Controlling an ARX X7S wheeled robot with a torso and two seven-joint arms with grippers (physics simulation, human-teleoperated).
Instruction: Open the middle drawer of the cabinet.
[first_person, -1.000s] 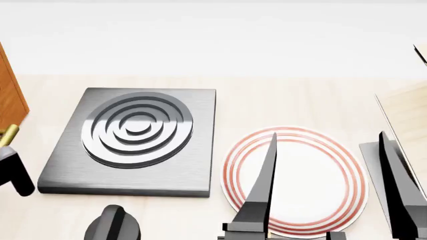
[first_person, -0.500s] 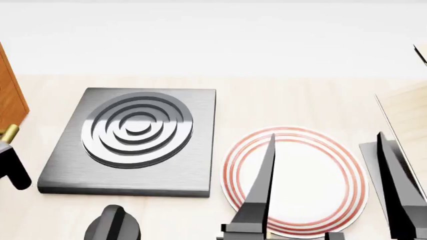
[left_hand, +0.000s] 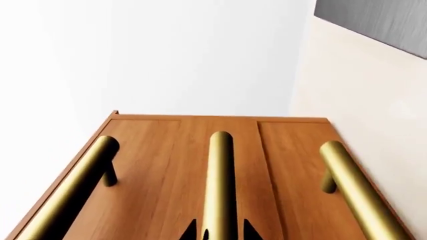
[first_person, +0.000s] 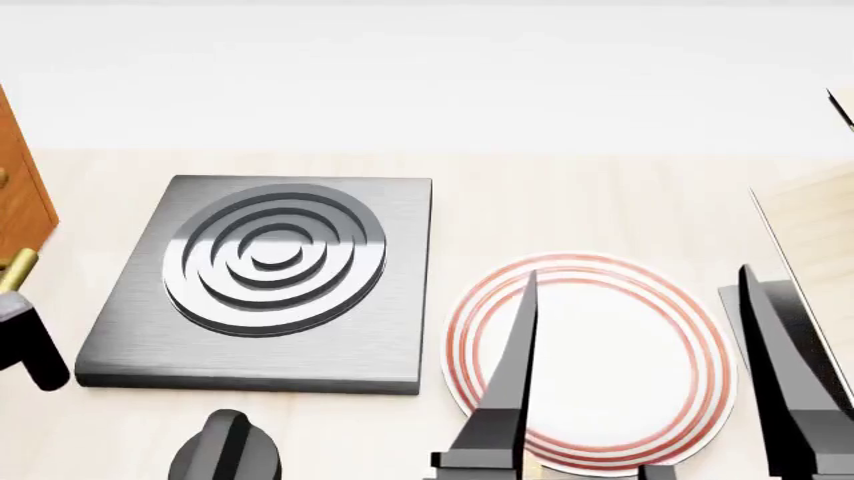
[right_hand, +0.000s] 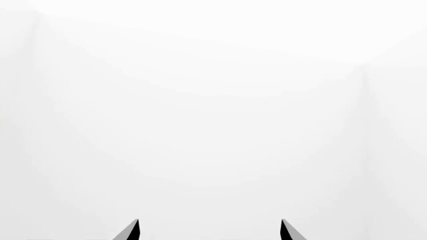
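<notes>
Gripper at the handle, drawer just starting to open
The left gripper (left_hand: 220, 232) pinches the middle drawer's handle (left_hand: 220, 185); the middle drawer (left_hand: 220, 125) sticks out slightly from the cabinet (left_hand: 167, 165).

A pale tabletop (first_person: 561, 200) carries a grey hotplate (first_person: 267, 285) near centre. A red-ringed white plate (first_person: 594, 360) lies at its four o'clock, and the orange-brown cabinet (first_person: 20, 180) stands at nine o'clock.

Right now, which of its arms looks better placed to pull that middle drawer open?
The left. Its left gripper straddles the middle drawer's brass handle on the cabinet. The right gripper hangs open above the striped plate, far from it.
</notes>
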